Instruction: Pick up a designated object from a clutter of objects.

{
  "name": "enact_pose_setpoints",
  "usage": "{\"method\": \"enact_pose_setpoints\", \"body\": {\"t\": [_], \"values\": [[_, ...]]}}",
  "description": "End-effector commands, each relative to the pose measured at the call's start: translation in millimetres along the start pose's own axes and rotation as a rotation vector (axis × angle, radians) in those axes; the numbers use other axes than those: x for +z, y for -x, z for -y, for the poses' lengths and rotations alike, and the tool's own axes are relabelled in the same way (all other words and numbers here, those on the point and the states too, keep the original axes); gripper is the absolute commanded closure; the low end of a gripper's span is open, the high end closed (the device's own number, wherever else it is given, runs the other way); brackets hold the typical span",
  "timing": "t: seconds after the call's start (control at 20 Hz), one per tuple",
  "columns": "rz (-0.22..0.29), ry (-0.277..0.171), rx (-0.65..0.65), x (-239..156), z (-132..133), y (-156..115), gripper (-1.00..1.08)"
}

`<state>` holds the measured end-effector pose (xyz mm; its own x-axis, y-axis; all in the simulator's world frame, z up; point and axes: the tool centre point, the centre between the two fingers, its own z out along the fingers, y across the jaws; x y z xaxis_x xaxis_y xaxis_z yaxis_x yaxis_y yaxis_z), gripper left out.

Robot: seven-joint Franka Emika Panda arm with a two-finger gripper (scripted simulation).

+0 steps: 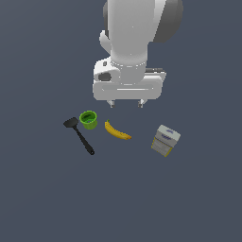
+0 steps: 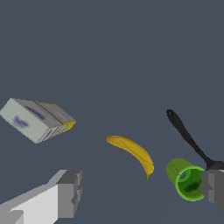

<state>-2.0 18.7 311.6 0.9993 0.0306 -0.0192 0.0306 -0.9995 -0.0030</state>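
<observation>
Spread wide, my claw (image 1: 126,103) hangs above the floor (image 1: 47,198) with nothing between its two fingers (image 2: 70,192) — in the exterior view its short tips poke out under my white wrist block, and below them lies only bare dark floor just behind the banana (image 1: 117,131).

My target, the green cup (image 1: 88,119), stands upright on the floor toward the exterior view's left of my claw, its open mouth facing up. In the wrist view the cup (image 2: 185,180) sits right at the edge of one finger, which covers a little of its rim; from the exterior view, though, the cup is plainly lower than the fingertips and apart from them.

Beside the cup on its far side from the banana lies the black spatula (image 1: 79,135), its flat blade nearly against the cup's wall — I cannot tell whether they touch — and its handle running away from me. On the cup's other side the banana lies flat, near it but apart. Well off to the exterior view's right rests a small grey-white box (image 1: 166,141) with a yellow side, alone.
</observation>
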Motion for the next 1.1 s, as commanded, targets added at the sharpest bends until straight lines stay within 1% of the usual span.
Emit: {"method": "enact_pose_setpoints", "body": {"t": [0.0,0.4,0.6,0.8,0.9,1.05], "values": [[0.0,0.0,0.0,0.0,0.0,0.0,-0.2],[-0.013,0.012,-0.035,-5.9,4.7,-2.2,-0.2],[-0.008,0.014,-0.033,-1.4,-1.0,-1.7,-0.2],[0.009,0.022,-0.032,14.3,-20.9,0.8,-0.2],[0.022,0.028,-0.032,26.5,-36.4,3.6,-0.2],[0.05,0.038,-0.032,50.4,-66.3,11.3,-0.2]]}}
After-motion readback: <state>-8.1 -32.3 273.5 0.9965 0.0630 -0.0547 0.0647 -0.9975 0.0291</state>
